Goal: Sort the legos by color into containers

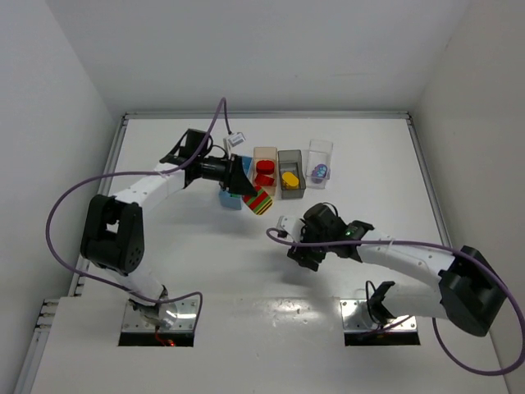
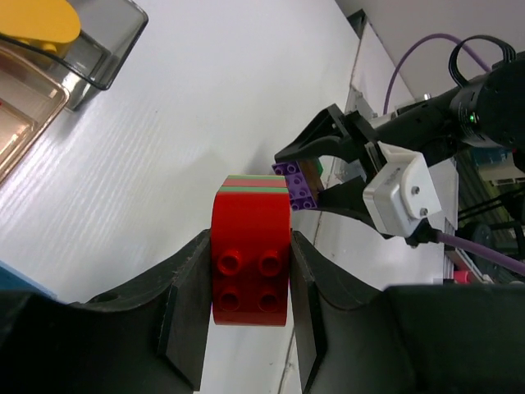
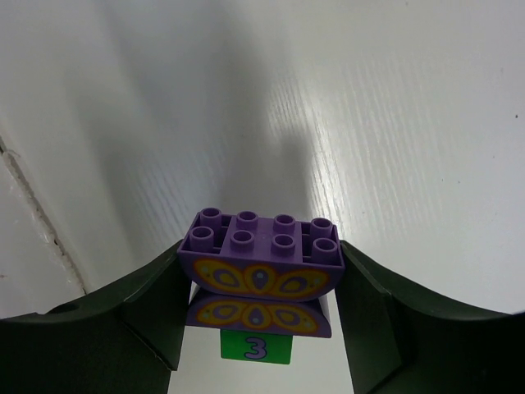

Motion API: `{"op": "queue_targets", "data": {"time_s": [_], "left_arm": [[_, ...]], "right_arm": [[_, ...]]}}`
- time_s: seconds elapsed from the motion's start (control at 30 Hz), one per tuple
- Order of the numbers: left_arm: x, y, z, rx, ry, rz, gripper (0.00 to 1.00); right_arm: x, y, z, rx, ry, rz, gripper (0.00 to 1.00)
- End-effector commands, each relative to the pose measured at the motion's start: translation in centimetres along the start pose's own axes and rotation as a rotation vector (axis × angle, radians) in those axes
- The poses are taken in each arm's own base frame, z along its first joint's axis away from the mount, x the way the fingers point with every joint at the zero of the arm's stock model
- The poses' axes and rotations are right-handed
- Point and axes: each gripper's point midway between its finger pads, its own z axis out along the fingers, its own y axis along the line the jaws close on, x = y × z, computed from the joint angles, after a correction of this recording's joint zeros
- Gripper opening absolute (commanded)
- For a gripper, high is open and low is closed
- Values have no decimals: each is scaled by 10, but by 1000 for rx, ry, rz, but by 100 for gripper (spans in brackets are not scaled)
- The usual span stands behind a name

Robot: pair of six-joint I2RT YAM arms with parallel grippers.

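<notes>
Locate the striped stack (image 1: 261, 200), red-fronted with green and yellow bands, pinched in the left tool (image 2: 250, 283) just in front of the pale orange bin (image 1: 265, 150). Find the purple bricks (image 3: 258, 263), butterfly-printed, with a green brick (image 3: 256, 347) beneath, clamped in the right tool (image 1: 312, 245) well in front of that bin, above the desk (image 1: 205, 279).

Count as done: red bricks (image 1: 264, 171) inside that bin, a yellow brick (image 1: 289, 176) in the dark grey bin (image 1: 292, 194) just right of it, a purple piece (image 1: 320, 171) in the clear bin (image 1: 320, 145) further right.

Judge as roughly half complete: split both clusters, then bin by colour. Expect green in the light blue bin (image 1: 229, 199) at its left.
</notes>
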Motion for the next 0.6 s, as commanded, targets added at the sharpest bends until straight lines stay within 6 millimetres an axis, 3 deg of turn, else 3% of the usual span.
{"op": "queue_targets", "data": {"time_s": [0.0, 0.13, 0.2, 0.23, 0.27, 0.37, 0.43, 0.47, 0.57], "left_arm": [[-9, -21, -8, 0, -35, 100, 44], [-4, -25, -9, -2, -78, 98, 44], [-2, -29, -10, 4, -102, 89, 44], [-7, -32, -10, 11, -132, 118, 44], [-2, -34, -11, 15, -138, 86, 44], [-8, -41, -12, 37, -169, 97, 44], [-11, -49, -13, 76, -174, 105, 44], [-17, -54, -14, 98, -188, 117, 44], [-22, -70, -16, 181, -188, 143, 44]], "right_arm": [[-25, -11, -5, 14, -61, 14, 65], [-58, -28, -19, 57, -160, 63, 76], [-86, -31, -32, 35, -228, 52, 81], [-86, -30, -35, 12, -210, 51, 82], [-105, -26, -44, -44, -255, 36, 82], [-126, -21, -55, -167, -325, 91, 82], [-138, -22, -58, -221, -377, 140, 82], [-145, -11, -64, -302, -415, 156, 81], [-153, -5, -67, -438, -476, 179, 76]]}}
